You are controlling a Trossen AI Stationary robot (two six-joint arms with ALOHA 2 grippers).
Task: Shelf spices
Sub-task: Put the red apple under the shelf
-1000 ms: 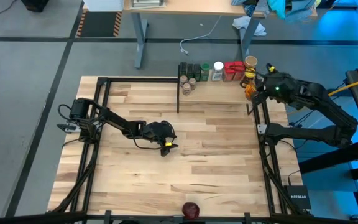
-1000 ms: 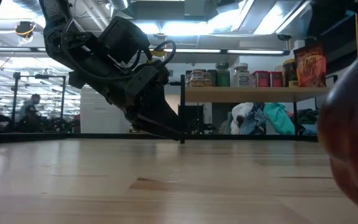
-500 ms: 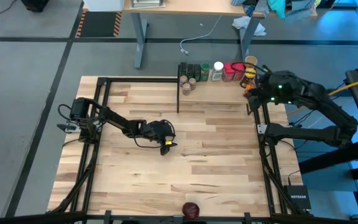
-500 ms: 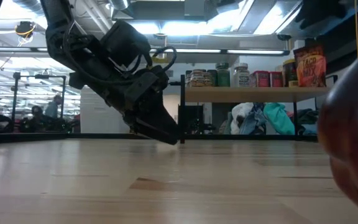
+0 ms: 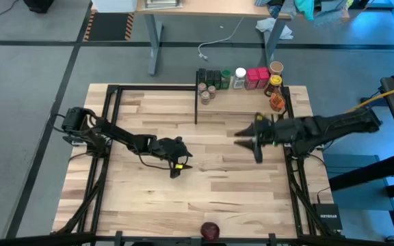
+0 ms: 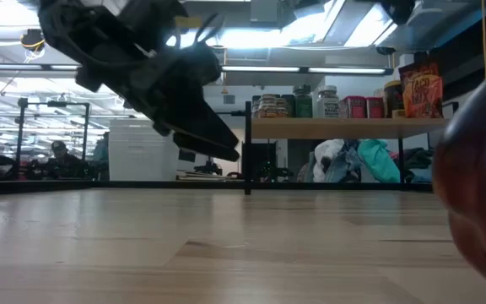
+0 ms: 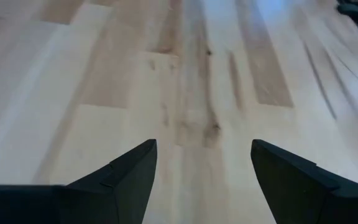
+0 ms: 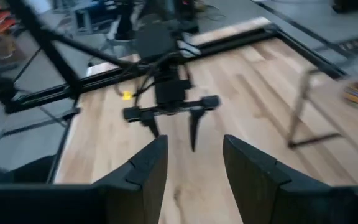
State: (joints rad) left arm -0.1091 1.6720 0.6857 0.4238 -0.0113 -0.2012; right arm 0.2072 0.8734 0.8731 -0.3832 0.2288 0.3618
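Observation:
The shelf (image 5: 241, 102) is a light-wood board on black posts at the table's far side, also seen in the low view (image 6: 344, 128). The spices (image 5: 241, 76) stand on it in a row: dark-lidded jars, a white-capped bottle, pink-red boxes and a tan-lidded jar. The orange-red packet (image 5: 276, 102) stands upright at the shelf's right end (image 6: 418, 89). My right gripper (image 5: 248, 145) is open over bare table, near of the shelf (image 8: 194, 138). My left gripper (image 5: 176, 171) hangs open above the table's middle (image 7: 204, 144).
A dark red round thing (image 5: 211, 230) lies at the table's near edge and fills the right of the low view (image 6: 479, 186). Black frame rails (image 5: 104, 130) run along the table's left, right and far sides. Bare wood (image 5: 211, 184) lies between the two grippers.
My right gripper has drawn back from the shelf's right end, where it was beside the orange-red packet, and swung fast toward the table's middle and near side. The packet stays standing on the shelf. My left gripper has risen a little and shifted toward the near-left.

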